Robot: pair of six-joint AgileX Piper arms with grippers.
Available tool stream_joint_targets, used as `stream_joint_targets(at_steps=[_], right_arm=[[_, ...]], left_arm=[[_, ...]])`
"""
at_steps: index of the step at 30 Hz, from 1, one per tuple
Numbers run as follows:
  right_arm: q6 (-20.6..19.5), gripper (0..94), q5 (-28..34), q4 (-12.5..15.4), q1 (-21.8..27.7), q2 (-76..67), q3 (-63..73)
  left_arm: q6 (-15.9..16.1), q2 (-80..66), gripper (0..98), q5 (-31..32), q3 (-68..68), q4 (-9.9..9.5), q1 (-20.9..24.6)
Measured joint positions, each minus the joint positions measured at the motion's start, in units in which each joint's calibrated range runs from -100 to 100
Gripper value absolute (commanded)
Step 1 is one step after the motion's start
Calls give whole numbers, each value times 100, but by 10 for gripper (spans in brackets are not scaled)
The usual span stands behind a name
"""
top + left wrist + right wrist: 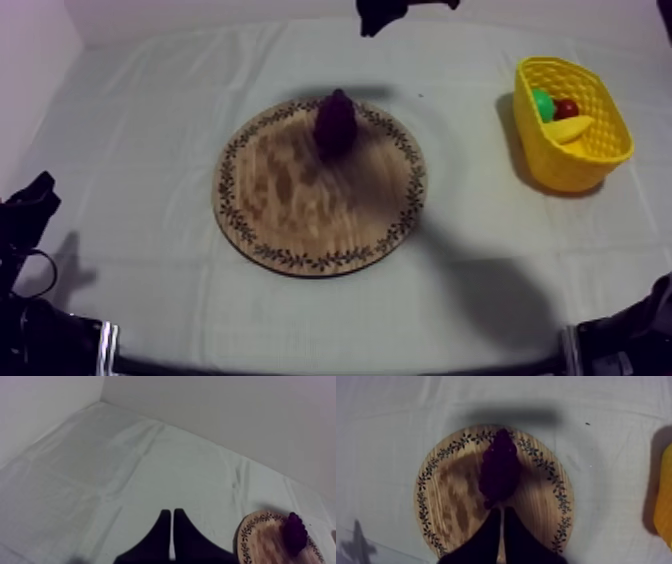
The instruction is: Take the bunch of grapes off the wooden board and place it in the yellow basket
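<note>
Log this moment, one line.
grapes: on board | right pincer: shut, over board | left pincer: shut, at rest | basket: no grapes yet

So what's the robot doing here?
The right gripper hangs above the wooden board, jaws shut, pointing at the bunch of grapes, which lies on the board, not yet picked up. The left gripper rests off to the side, jaws shut too. The yellow basket holds a banana, a small red fruit and something green.

The board (300, 210) is matt, grainy wood, its rim printed with dark leaves. The cloth (130, 130) is matt and creased. The basket (582, 165) looks plastic, latticed; the grapes (336, 122) dull, bumpy.
</note>
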State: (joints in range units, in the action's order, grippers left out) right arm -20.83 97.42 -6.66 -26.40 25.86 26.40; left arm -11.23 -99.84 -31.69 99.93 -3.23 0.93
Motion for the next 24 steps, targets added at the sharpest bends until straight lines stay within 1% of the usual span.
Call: stream_joint_targets(at_steps=[7,13,18,24], right_arm=[[-54,351,37,222,28,62,-21],[-67,517,61,250,44,34,-55],[33,589,59,306,38,15,-90],[29,623,25,350,32,203,-192]], left_arm=[[0,0,0,0,0,0,0],[0,0,0,0,0,0,0],[0,0,0,0,0,0,0],[0,0,0,0,0,0,0]])
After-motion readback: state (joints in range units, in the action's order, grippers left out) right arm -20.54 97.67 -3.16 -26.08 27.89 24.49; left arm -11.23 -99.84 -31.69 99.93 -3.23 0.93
